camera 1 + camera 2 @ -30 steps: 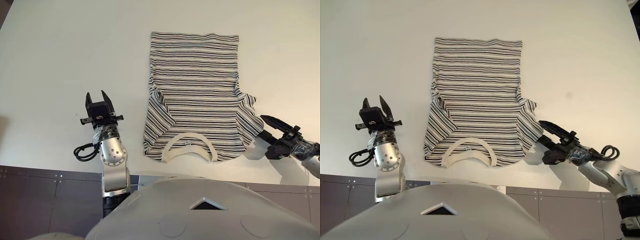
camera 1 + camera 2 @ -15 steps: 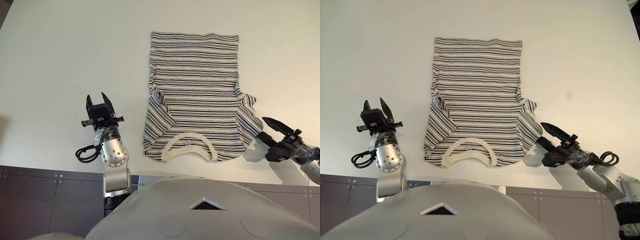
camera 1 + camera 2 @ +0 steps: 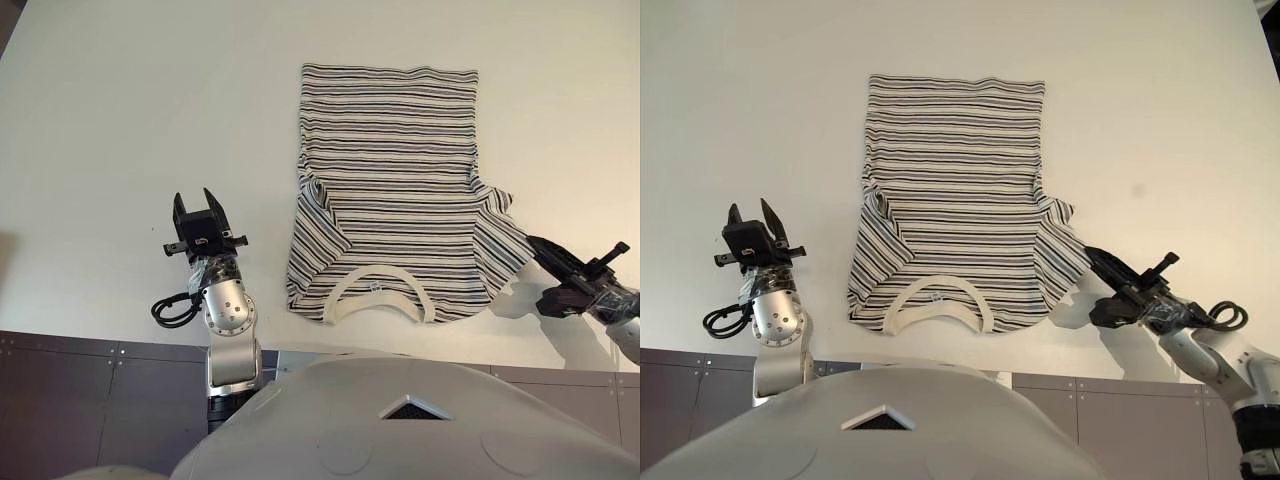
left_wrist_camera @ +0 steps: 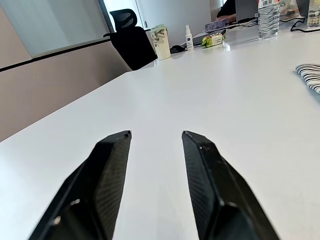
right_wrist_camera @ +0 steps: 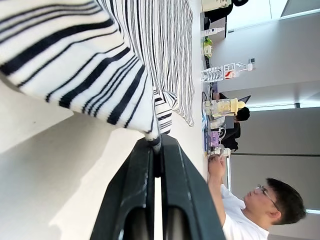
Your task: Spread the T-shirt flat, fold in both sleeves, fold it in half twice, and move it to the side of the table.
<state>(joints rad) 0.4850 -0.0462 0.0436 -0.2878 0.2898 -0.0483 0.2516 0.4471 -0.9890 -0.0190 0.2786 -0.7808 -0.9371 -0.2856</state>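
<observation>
We see a broad white table taking up nearly the whole scene, with dark floor panels below its near edge. The striped T-shirt lies on the table with its pale collar just inside the near edge and its hem toward the far edge. Its left sleeve is turned in over the body. Its right sleeve is drawn out toward the table's right edge. There the right gripper has its two fingers pressed together on the sleeve's hem, and from the wrist we see that cloth raised off the table, with shadow under it. The left gripper sits near the near edge, well apart from the shirt on its left side, with its fingers spread and nothing between them. From its wrist, looking low across the bare surface, the left gripper frames the room beyond. We make out a black office chair by the far edge, then a tall cup, a water bottle and a small spray bottle standing on the table's far part.
</observation>
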